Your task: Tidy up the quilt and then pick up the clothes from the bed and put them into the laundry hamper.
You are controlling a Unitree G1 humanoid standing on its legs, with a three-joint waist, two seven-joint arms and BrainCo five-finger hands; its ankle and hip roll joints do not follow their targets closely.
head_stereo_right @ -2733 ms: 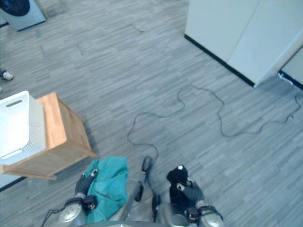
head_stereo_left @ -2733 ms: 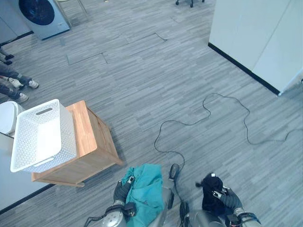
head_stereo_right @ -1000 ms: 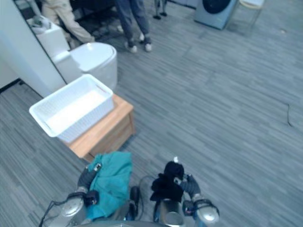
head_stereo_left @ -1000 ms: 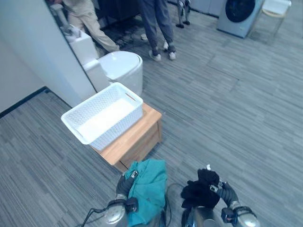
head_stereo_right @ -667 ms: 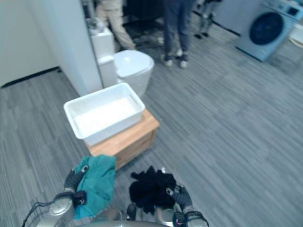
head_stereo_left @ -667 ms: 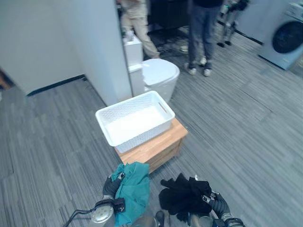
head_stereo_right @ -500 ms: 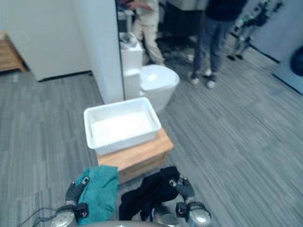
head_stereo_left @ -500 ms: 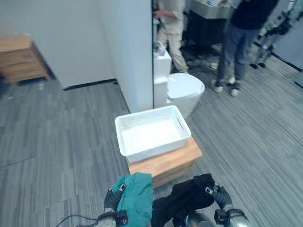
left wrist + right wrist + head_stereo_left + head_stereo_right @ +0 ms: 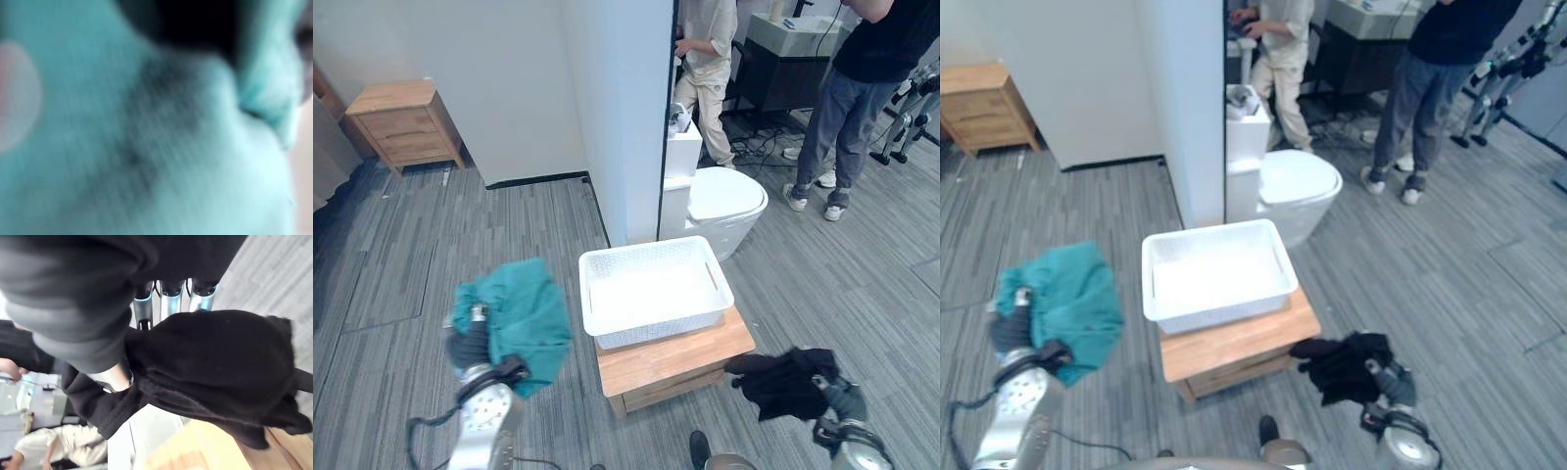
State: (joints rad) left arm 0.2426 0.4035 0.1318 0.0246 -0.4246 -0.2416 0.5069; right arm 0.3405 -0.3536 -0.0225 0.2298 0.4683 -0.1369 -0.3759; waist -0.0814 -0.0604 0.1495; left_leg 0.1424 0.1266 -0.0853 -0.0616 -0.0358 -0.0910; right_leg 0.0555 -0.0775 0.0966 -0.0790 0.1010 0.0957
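Hamper (image 9: 654,291) long axis crosswise on wooden stand (image 9: 677,358), flanked by left hand (image 9: 468,345) clutching teal garment (image 9: 514,315), right hand (image 9: 837,399) clutching black garment (image 9: 781,380).

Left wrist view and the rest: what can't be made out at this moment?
- Left wrist view: teal garment pressed against the lens, so the left hand's fingers are hidden.
- Right wrist view: black garment hides part of the wooden stand.
- White hamper: its mesh front wall hides part of the interior.
- Eye views: both people cut off at the top edge.
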